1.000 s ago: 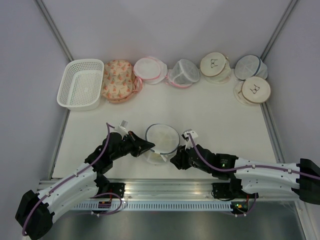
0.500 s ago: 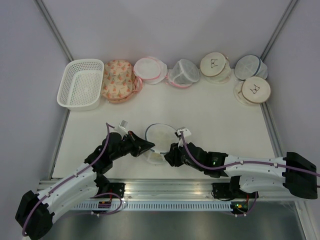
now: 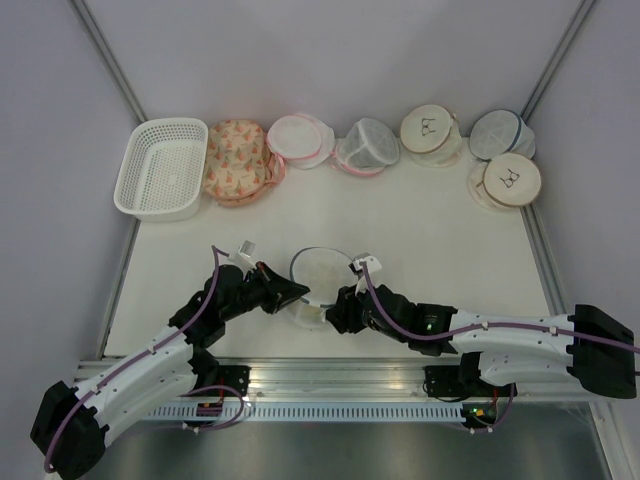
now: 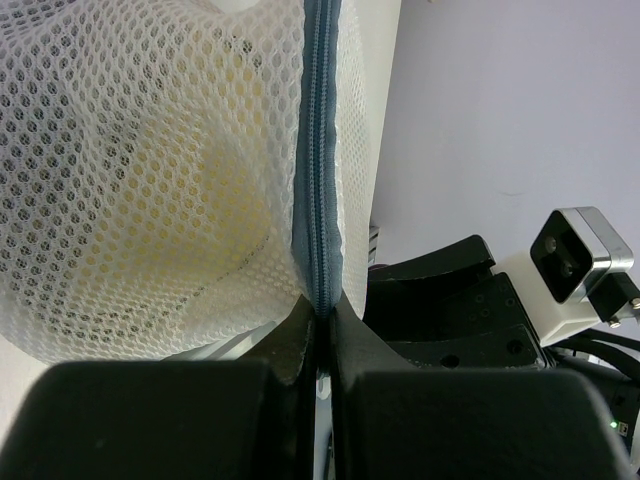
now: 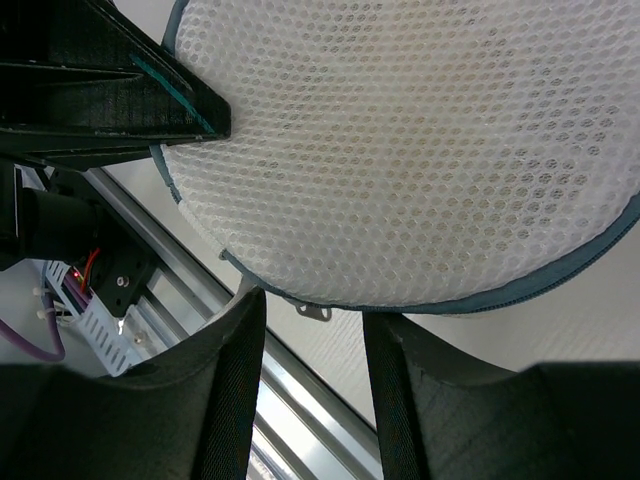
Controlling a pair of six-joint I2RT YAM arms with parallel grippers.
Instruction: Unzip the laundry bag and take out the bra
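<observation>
Near the front edge of the desk (image 3: 400, 220), at its middle, the top view shows the laundry bag (image 3: 322, 272) between both arms, the left pincer (image 3: 302, 292) at its left side and the right pincer (image 3: 336, 309) at its front. From the left wrist, that pincer is clamped on the blue zip rim (image 4: 318, 150), likely to brace the bag. From the right wrist, the jaws stand apart, the small metal zip pull (image 5: 313, 311) showing between them, seemingly lined up for gripping

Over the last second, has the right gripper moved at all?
Yes. The right gripper slid left along the near rail, closing in on the near rim of the laundry bag.
</observation>
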